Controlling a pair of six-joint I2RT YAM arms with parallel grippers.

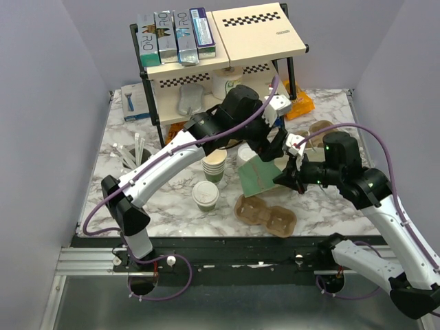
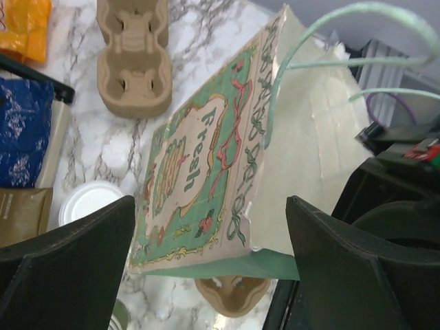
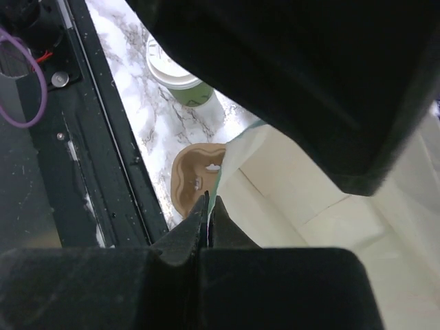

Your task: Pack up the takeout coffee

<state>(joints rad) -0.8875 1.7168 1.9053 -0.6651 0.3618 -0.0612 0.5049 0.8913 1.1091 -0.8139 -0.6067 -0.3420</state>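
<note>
Green on its outer face and printed with the word "Fresh", a paper bag (image 1: 258, 177) (image 2: 199, 179) sits tilted between the two sets of jaws. I cannot tell whether its base rests on the marble counter (image 1: 165, 213).

The right jaws are pressed together on the bag's rim. In the right wrist view the thin green-and-cream edge runs straight into their tips, and the pale inside of the bag (image 3: 275, 185) opens just beyond them.

The left jaws stand wide apart, one on each side of the bag, with its printed face and cream lining filling the gap between them. They grip nothing, and I cannot tell whether either one touches the paper. The bag's pale green cord handles (image 2: 344, 20) loop out ahead of them.

The takeout coffee (image 1: 205, 195) (image 3: 175, 72) stands upright on the counter with its white lid on, outside the bag and well apart from both sets of jaws. From the right jaws it lies beyond the brown cup carrier (image 1: 267, 213) (image 3: 192, 175), which sits just below their tips. A stack of lidless cups (image 1: 214, 165) stands between the coffee and the left jaws.
</note>
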